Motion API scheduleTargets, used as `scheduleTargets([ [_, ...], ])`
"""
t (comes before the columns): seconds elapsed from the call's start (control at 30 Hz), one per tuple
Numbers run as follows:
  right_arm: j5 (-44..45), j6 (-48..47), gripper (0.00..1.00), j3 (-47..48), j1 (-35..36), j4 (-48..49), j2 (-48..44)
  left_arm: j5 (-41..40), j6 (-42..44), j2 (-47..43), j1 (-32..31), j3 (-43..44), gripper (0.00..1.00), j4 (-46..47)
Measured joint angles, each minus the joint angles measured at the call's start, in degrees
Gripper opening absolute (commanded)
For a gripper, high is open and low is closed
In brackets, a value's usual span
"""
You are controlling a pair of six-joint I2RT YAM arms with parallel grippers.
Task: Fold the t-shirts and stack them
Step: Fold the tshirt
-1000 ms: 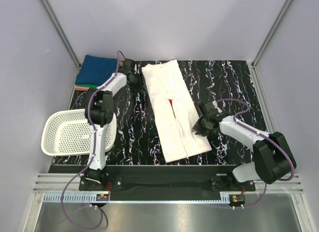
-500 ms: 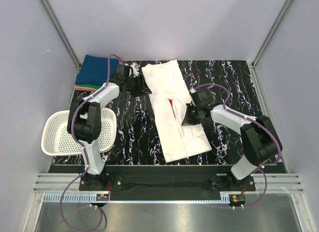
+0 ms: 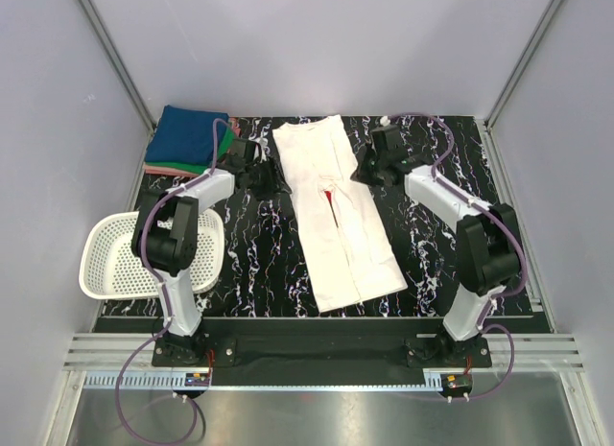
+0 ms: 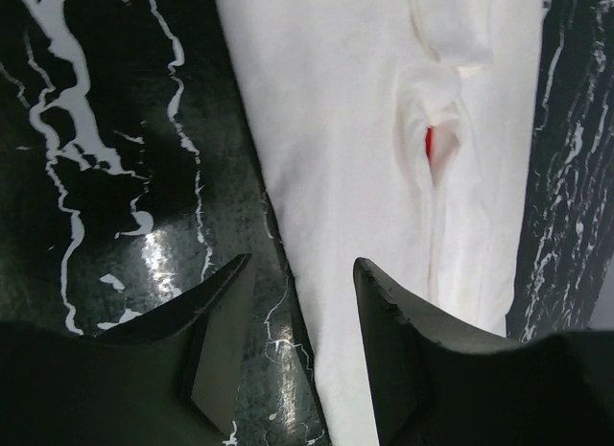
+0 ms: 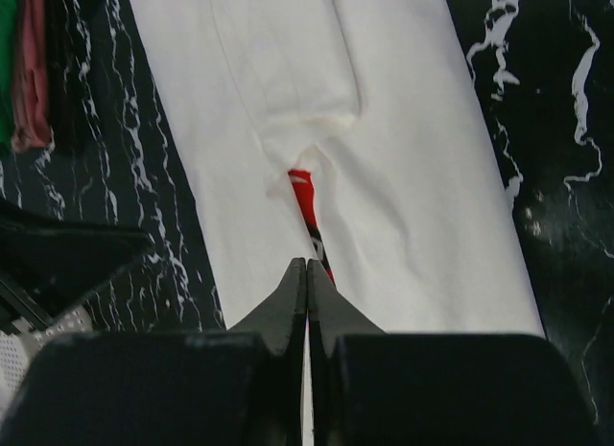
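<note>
A white t-shirt (image 3: 338, 225), folded into a long strip, lies down the middle of the table with a sliver of red print (image 3: 327, 192) showing at its fold. My left gripper (image 3: 276, 182) is open low at the strip's left edge, and in the left wrist view its jaws (image 4: 302, 264) straddle that edge of the white t-shirt (image 4: 365, 129). My right gripper (image 3: 359, 176) is shut at the strip's right side. In the right wrist view its tips (image 5: 305, 263) hover over the white t-shirt (image 5: 413, 177) near the red print (image 5: 304, 192), holding nothing. Folded blue, green and pink t-shirts (image 3: 187, 139) are stacked at the far left.
A white mesh basket (image 3: 123, 261) stands at the left edge beside the left arm. The black marbled table (image 3: 432, 149) is walled by grey panels left, right and behind. The stack's green and pink edges (image 5: 24, 72) show in the right wrist view.
My right arm swung from the strip's lower right edge up to its upper right side, and its jaws closed. My left gripper shifted from the far corner down to the strip's left edge.
</note>
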Motion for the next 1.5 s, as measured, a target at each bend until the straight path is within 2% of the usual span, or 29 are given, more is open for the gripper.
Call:
scheduleTargets([
  [0.23,3.4,3.4,0.00,13.6,-0.9,2.0,12.6,-4.3,-2.7,0.7,0.0,-1.9,0.51,1.2],
  [0.5,3.7,7.5,0.00,15.4,-1.1,3.0,22.0,-5.4,-5.1,2.7,-0.5,-2.6,0.52,4.5],
  [0.9,3.3,11.0,0.00,15.6,-2.0,7.4,23.5,-5.2,-5.5,4.5,-1.4,-2.8,0.53,5.7],
  [1.07,1.8,10.8,0.00,15.0,-8.1,6.1,22.8,-4.9,-5.9,5.6,-1.5,-1.8,0.52,6.9],
  [1.2,1.7,9.7,0.00,11.3,-13.8,6.0,20.1,-4.6,-6.1,6.7,-1.7,-0.8,0.40,7.6],
  [1.37,1.0,7.8,0.00,2.6,-13.8,5.6,12.9,-5.3,-5.4,7.7,-1.8,-0.1,0.03,6.2],
  [1.5,-1.2,6.0,0.02,-2.3,-12.5,4.5,6.0,-6.4,-3.3,9.0,-1.8,3.6,0.00,2.0],
])
